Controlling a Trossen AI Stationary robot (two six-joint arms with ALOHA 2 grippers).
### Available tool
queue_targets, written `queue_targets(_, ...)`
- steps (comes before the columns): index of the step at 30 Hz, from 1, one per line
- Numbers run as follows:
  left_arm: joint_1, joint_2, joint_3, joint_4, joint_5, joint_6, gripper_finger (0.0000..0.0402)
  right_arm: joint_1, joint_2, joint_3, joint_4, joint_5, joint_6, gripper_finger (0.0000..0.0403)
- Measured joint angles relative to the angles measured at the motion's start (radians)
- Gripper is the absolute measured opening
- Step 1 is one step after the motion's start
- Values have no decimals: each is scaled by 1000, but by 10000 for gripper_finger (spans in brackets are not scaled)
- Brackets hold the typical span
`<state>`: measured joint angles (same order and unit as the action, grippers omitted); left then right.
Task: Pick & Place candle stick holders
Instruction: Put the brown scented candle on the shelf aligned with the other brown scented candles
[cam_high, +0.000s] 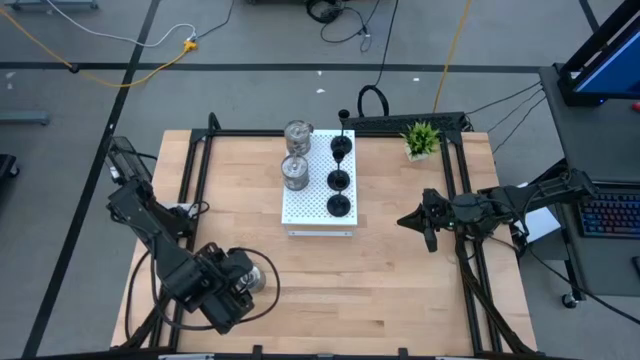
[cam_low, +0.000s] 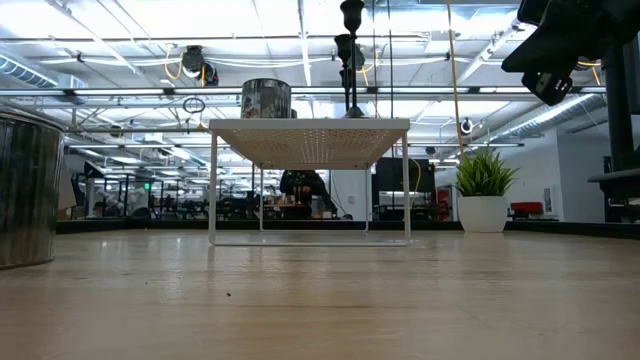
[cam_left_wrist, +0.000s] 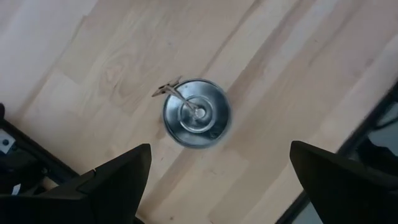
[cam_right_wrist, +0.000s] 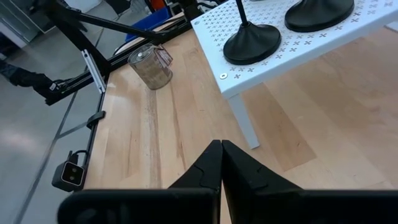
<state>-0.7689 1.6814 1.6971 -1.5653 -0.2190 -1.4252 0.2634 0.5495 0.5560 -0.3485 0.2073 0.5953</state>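
The left gripper (cam_high: 238, 283), at the lower left of the overhead picture, is hanging with its fingers spread wide and nothing between them. It is looking straight down on one silver holder (cam_left_wrist: 197, 112), which is standing on the bare wood of the table (cam_high: 400, 290), well apart from the white board (cam_high: 310, 205) at the upper middle. On that board two more silver holders (cam_high: 297, 133) are standing along its left side and three black holders (cam_high: 339, 179) along its right.

The silver holder is looking like thin, polished metal: stiff, probably light, and slippery under hard pads. It is a squat can shape, so closing across its round wall looks like the safest hold; a loose or off-centre squeeze could spin it or let it slide out. A small tag is sticking out at its rim and should be kept clear of the pads. The black ones would likely tip easily if taken high on their thin stems.

The right gripper (cam_right_wrist: 221, 163) is waiting at the right edge of the table with its fingers pressed together, holding nothing.

From overhead the arm is covering most of the lone silver holder. At table level it is cut off at the left edge, and the board's top surface is hidden.
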Motion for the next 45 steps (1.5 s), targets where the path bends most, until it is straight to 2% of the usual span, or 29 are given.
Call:
queue_targets(8, 13, 0, -96, 7, 13, -103, 399, 0, 0, 0, 0, -2, -15, 0)
queue_targets(12, 50, 0, -138, 17, 68, -159, 399, 0, 0, 0, 0, -3, -20, 0)
queue_targets(22, 123, 0, -197, 117, 88, -147, 400, 0, 0, 0, 0, -3, -40, 0)
queue_targets(27, 133, 0, -245, 136, 132, -123, 400, 0, 0, 0, 0, -30, -40, 0)
queue_targets(34, 134, 0, -306, 183, 141, -122, 400, 0, 0, 0, 0, -54, -32, 0)
queue_targets(45, 149, 0, -316, 215, 167, -93, 400, 0, 0, 0, 0, -53, -19, 0)
